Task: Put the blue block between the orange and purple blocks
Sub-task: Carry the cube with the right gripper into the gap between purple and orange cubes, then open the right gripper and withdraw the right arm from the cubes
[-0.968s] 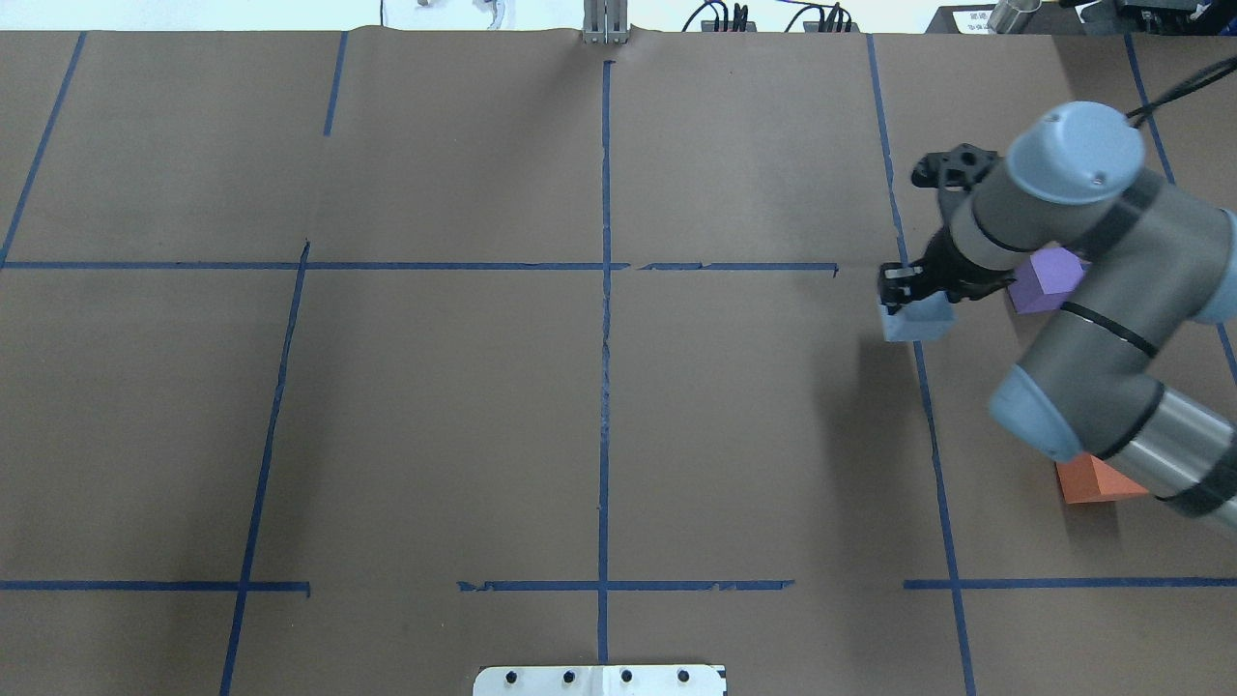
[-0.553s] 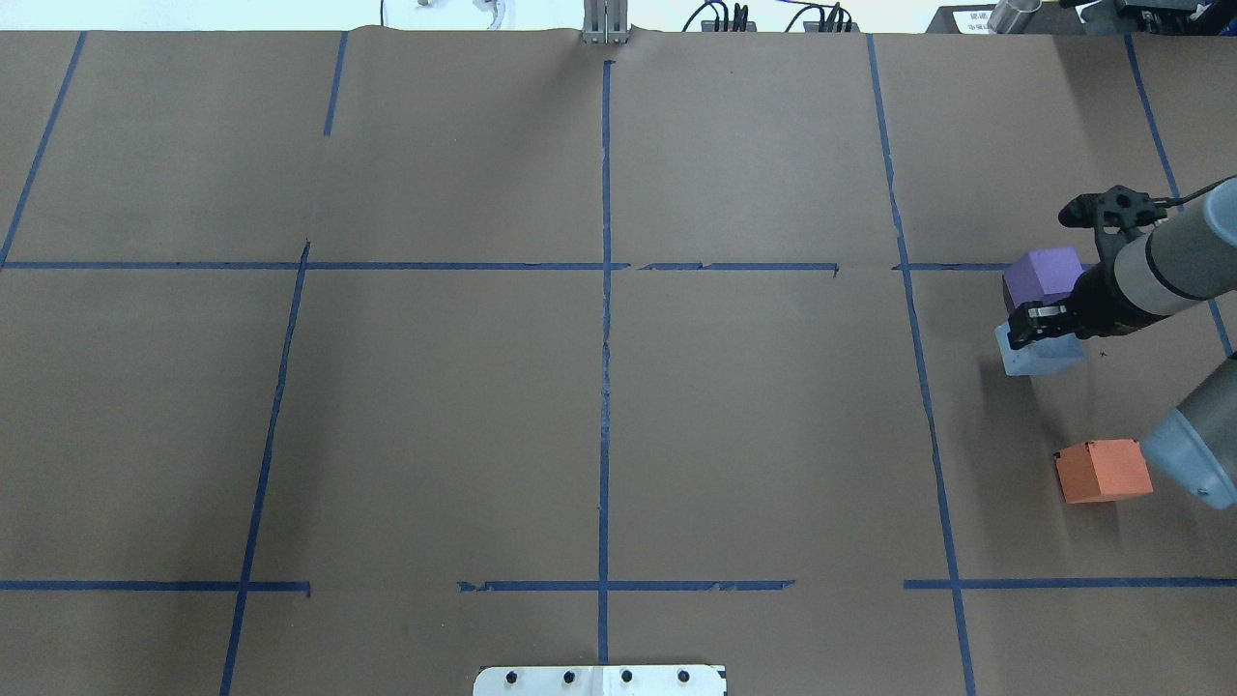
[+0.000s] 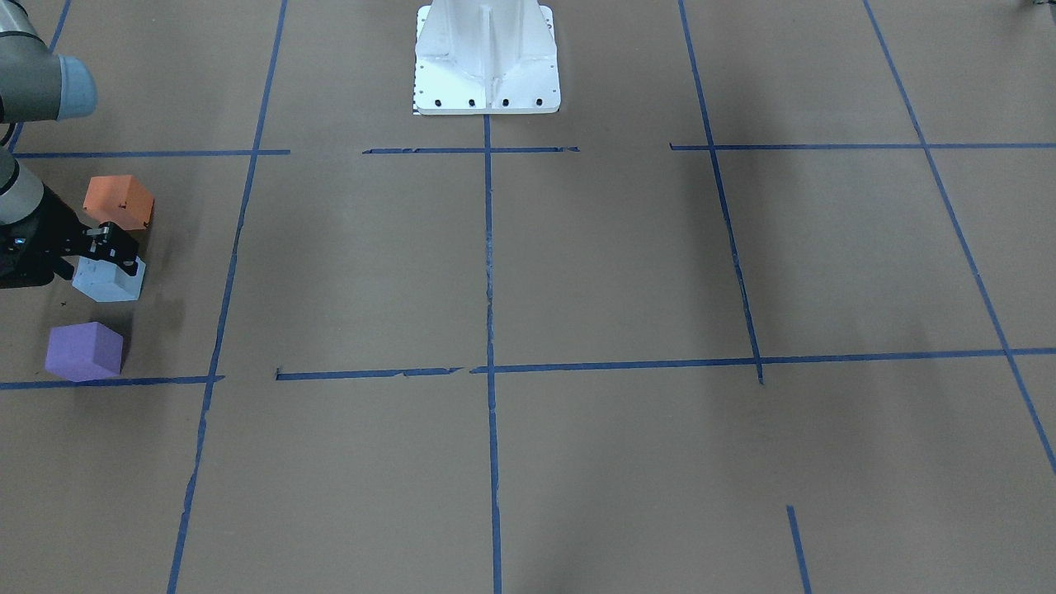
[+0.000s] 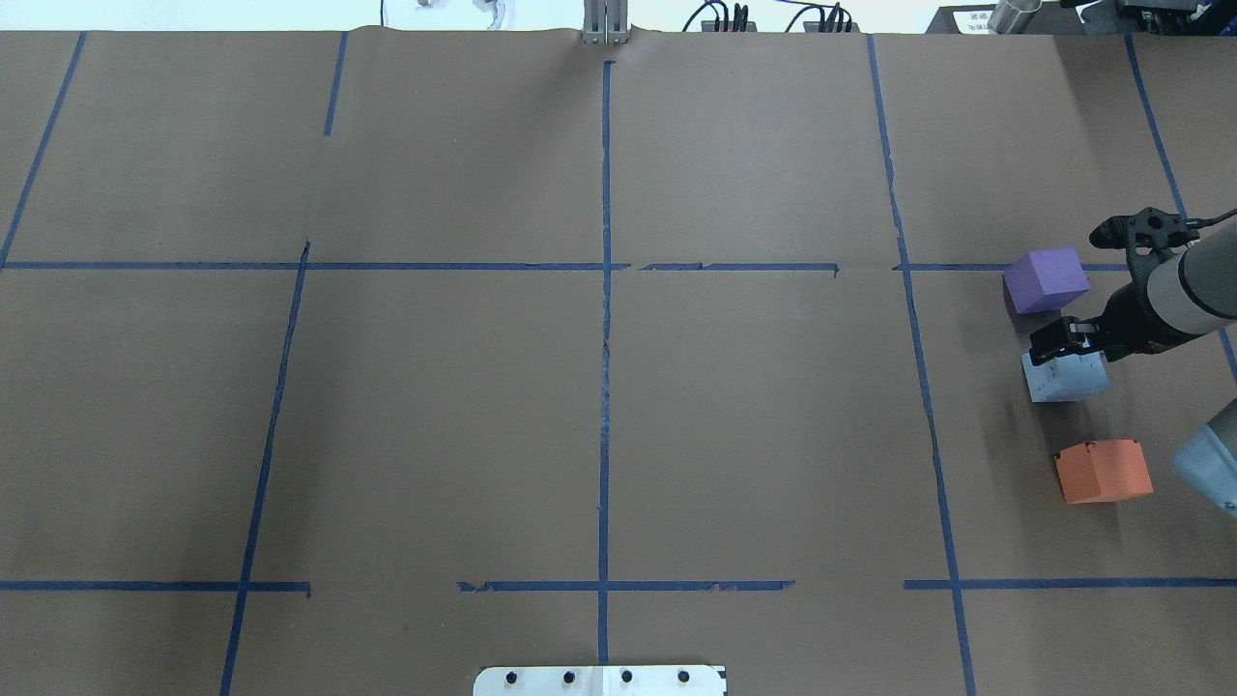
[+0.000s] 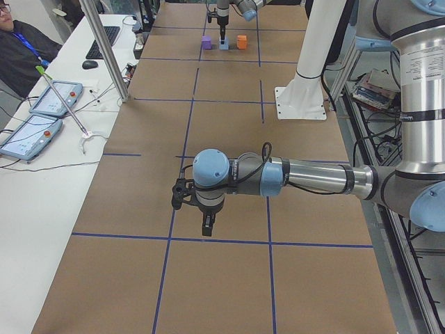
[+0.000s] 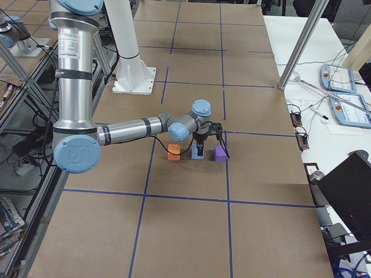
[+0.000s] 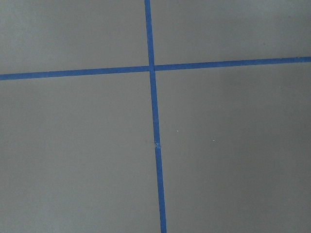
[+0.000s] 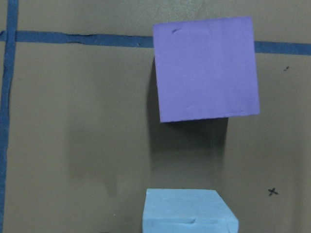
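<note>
My right gripper (image 4: 1058, 340) is letting go of the light blue block (image 4: 1065, 377) from above. The block sits in the gap between the purple block (image 4: 1046, 280) and the orange block (image 4: 1103, 471), at the table's right. The block touches the paper. The front view shows the same row: orange block (image 3: 120, 203), blue block (image 3: 107, 280) under the gripper (image 3: 111, 249), purple block (image 3: 84, 351). The right wrist view shows the purple block (image 8: 206, 68) ahead and the blue block (image 8: 189, 211) at the bottom edge. My left gripper (image 5: 207, 226) hangs over bare paper; I cannot tell if it is open.
Brown paper with blue tape lines (image 4: 605, 290) covers the table. The white robot base (image 3: 487, 58) stands at the near middle edge. The left wrist view shows only a tape crossing (image 7: 151, 68). An operator (image 5: 21, 49) sits at a side desk with tablets (image 5: 52, 97).
My right arm carried the blue block rightward and toward the robot, from left of the purple block into the gap between purple and orange. The orange block is now uncovered.
</note>
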You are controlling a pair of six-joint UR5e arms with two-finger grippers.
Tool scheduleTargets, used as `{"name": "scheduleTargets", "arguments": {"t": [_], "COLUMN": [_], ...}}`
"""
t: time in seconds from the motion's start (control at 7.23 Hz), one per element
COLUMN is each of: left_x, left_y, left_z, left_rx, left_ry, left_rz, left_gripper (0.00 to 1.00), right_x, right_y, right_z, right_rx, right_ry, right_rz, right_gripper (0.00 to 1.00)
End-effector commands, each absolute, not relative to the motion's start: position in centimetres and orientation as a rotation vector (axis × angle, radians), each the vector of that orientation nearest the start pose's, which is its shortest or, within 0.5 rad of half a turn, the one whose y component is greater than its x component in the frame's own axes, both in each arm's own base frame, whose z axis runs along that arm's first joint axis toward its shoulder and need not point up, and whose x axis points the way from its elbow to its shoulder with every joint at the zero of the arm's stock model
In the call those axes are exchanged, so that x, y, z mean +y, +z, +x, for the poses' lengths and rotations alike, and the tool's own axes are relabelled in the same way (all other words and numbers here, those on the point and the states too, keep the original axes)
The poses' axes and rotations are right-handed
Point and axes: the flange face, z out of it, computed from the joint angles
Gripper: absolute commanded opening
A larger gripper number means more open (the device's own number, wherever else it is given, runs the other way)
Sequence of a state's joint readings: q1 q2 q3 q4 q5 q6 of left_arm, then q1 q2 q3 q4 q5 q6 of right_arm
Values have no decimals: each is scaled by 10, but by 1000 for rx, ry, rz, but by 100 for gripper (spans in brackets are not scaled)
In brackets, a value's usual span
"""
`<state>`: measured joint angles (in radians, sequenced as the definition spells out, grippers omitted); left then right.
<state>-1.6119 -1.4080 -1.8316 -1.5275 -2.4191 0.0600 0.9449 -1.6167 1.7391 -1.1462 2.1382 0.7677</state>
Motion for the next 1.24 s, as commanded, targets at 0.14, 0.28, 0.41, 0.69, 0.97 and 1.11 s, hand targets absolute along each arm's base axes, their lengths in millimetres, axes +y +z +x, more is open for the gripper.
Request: {"name": "scheduleTargets", "arguments": {"t": [0.14,0.28,0.41,0.69,0.97,1.11], "left_x": [-423,-423,-425,-425,-424,-420], "left_y": [603,602,599,600,601,604], "left_z": [-75,-76,-77,-77,-77,-77], "left_rx": [844,844,838,831,832,831], "left_ry": [44,47,57,67,69,62], "left_rz": [96,105,132,138,137,127], "left_gripper": [100,100,100,100,100,100], "right_x": [-473,-484,-488,-475,-450,-447], "right_y": [560,563,569,591,591,594], "right_z": [-171,-136,-89,4,52,52], "right_rx": [-751,-719,-735,-731,-726,-727], "right_ry": [-30,-61,-107,-132,-177,-162], "right_rz": [116,115,110,126,84,65], "right_gripper": [100,100,100,100,100,100]}}
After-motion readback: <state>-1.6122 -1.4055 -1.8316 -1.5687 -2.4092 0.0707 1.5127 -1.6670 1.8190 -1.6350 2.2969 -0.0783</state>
